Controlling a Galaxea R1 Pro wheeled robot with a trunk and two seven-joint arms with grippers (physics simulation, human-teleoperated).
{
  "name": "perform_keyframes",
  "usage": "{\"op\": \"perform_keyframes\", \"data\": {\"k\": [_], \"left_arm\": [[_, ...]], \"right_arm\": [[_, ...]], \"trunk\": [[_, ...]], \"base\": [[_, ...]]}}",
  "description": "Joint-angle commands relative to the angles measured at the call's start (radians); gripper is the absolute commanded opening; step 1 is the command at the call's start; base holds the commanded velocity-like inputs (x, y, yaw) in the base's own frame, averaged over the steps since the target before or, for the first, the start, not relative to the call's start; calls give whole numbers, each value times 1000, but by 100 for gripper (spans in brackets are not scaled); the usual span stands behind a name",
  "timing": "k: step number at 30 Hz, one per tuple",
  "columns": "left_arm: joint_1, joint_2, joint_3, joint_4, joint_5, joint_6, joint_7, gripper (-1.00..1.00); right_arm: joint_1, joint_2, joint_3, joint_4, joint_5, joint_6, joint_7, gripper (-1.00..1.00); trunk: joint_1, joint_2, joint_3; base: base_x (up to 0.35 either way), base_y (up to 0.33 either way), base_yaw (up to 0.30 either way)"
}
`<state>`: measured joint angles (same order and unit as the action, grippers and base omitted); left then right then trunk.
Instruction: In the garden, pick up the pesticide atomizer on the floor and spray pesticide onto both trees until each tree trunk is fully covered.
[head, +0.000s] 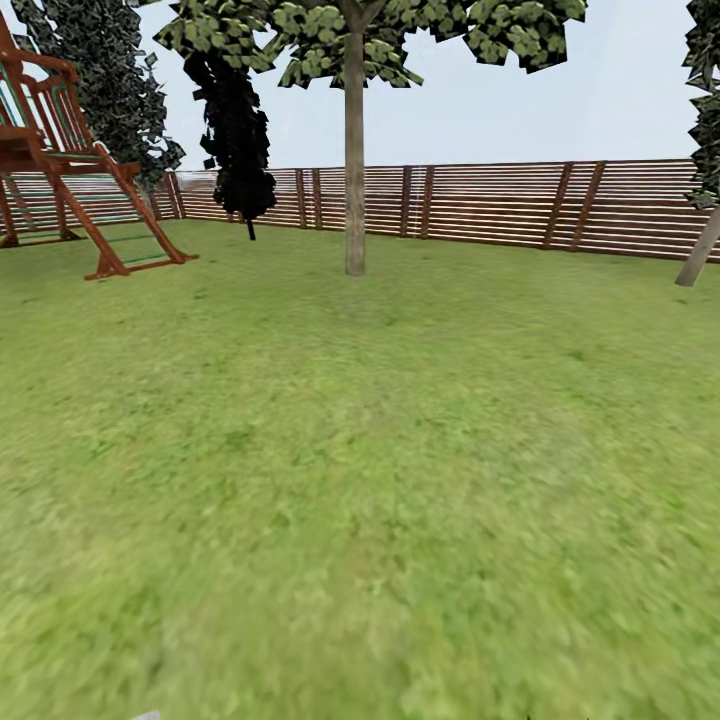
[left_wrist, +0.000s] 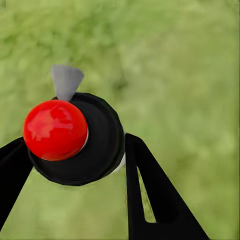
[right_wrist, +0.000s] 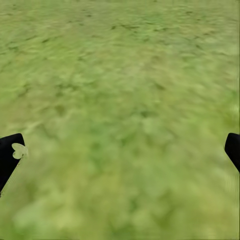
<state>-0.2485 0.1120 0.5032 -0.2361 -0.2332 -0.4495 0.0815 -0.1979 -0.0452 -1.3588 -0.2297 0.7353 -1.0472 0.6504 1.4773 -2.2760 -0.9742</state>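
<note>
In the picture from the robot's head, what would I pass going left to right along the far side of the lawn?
Red wooden play frame → very dark narrow tree → tall tree with a straight grey-tan trunk → brown slat fence → a leaning trunk at the right edge.

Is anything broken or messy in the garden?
Nothing stands out. The brown slatted wooden fence stands straight, the grey-tan tree trunk is upright, and the red-knobbed black atomizer sits between the left gripper's black fingers.

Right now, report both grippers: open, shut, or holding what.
Left gripper: shut on the pesticide atomizer, red top showing between the fingers.
Right gripper: open, fingers wide apart, nothing between them, just grass below.
</note>
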Motion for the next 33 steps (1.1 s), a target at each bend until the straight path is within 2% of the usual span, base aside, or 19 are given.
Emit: {"op": "perform_keyframes", "data": {"k": [1, 33], "left_arm": [[0, 0, 0, 0, 0, 0, 0, -100], [0, 0, 0, 0, -1, -1, -2, -100]], "right_arm": [[0, 2, 0, 1, -1, 0, 0, 100], [0, 1, 0, 0, 1, 0, 0, 100]], "trunk": [[0, 0, 0], [0, 0, 0]], "base": [[338, 0, 0], [338, 0, 0]]}}
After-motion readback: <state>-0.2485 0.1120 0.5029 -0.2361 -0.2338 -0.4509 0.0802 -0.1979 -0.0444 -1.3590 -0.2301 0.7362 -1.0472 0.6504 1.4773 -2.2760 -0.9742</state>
